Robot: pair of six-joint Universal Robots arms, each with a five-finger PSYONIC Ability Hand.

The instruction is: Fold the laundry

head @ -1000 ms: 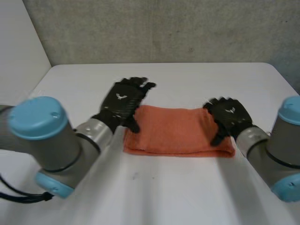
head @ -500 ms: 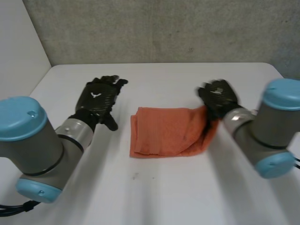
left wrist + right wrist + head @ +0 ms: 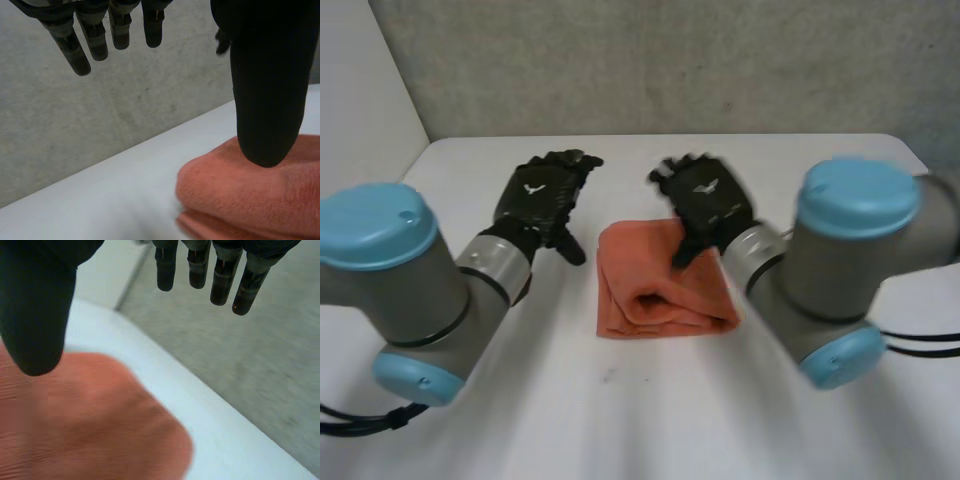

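**Folding task, late stage.** In front of the orange cloth lies a bare stretch of the white counter. The two grey arms with light-blue caps stand to either side of it.

The cloth rests on the counter between the arms as a compact, roughly square bundle of several layers. The left wrist view shows a rounded fold stacked over a lower layer.

The left hand is just beside the cloth's far left corner and apart from it. Its fingers are straight and spread, and it holds nothing.

The right hand is over the cloth's far right part. Its fingers are likewise straight and it grips nothing. Its thumb points down at the top layer, but whether it touches the fabric cannot be told.

Beyond the cloth, the counter ends at a grey wall.

Judged from this layout, the folding is essentially done: the cloth is a small bundle and neither hand has hold of it. What may be left is to press or square the slightly bulging layers. No further laundry is in sight.
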